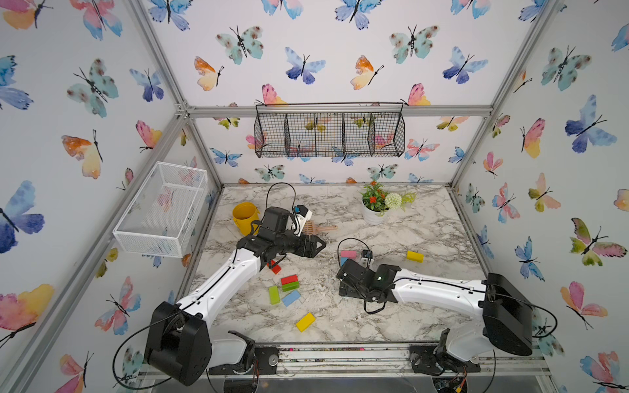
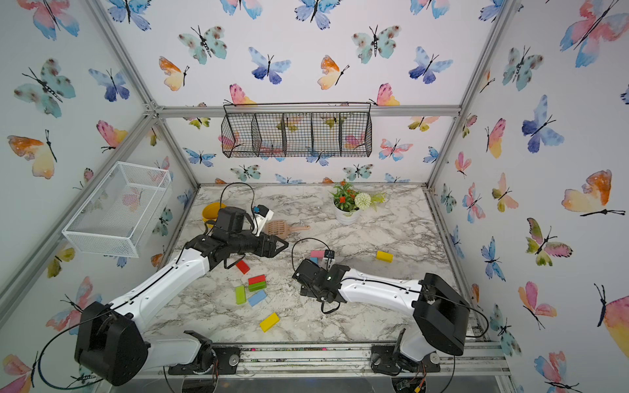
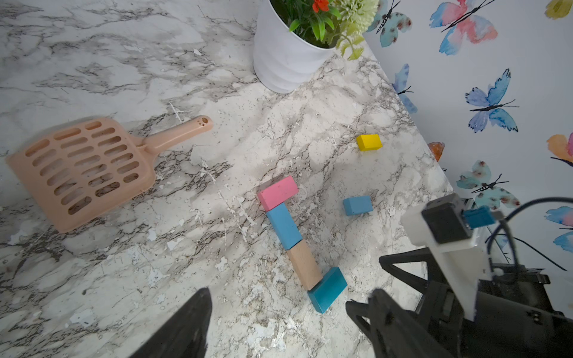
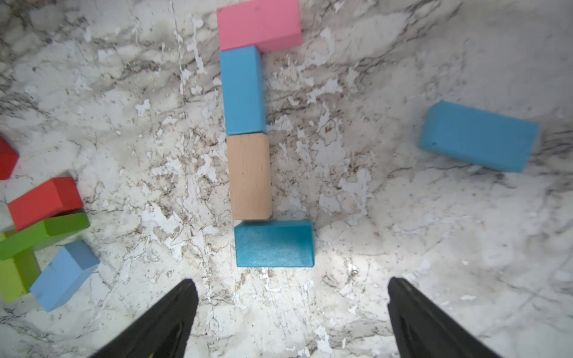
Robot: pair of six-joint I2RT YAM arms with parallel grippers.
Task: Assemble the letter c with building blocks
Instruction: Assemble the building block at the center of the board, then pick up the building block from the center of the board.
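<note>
A marble-patterned surface [image 1: 425,306] forms the floor of an enclosure papered with butterflies. A white wire basket [image 1: 163,207] hangs on the left wall and a black wire basket [image 1: 328,134] on the far wall. Two white-and-black arms reach in from the near edge. The left arm [image 1: 224,282] ends in the left pincer [image 3: 290,297], left of centre, with its fingers apart and nothing between them. The right arm [image 1: 439,292] ends in the right pincer [image 4: 291,282], which points down at the middle of the surface with its fingers spread wide and empty. A white potted plant [image 1: 372,214] stands far right of centre, and a yellow bucket [image 1: 244,217] stands far left. A tan slotted scoop [image 3: 83,173] lies beside the left arm. At the centre, four building blocks lie flat and touching. The pink block [image 4: 259,23] lies crosswise at the far end, jutting right. The light blue block [image 4: 243,91] and the tan block [image 4: 250,176] run in line toward the near side. The teal block [image 4: 274,243] lies crosswise at the near end, also jutting right. A loose blue block [image 4: 479,136] lies to their right, apart from them, and a yellow block [image 1: 415,256] lies farther right. Left of centre, a red block [image 1: 289,279] touches a green block [image 1: 290,286], with a lime block [image 1: 274,294] and a pale blue block [image 1: 291,298] just beside them. A second red block [image 1: 275,268] sits partly under the left arm. A second yellow block [image 1: 305,322] lies nearest the near edge.
</note>
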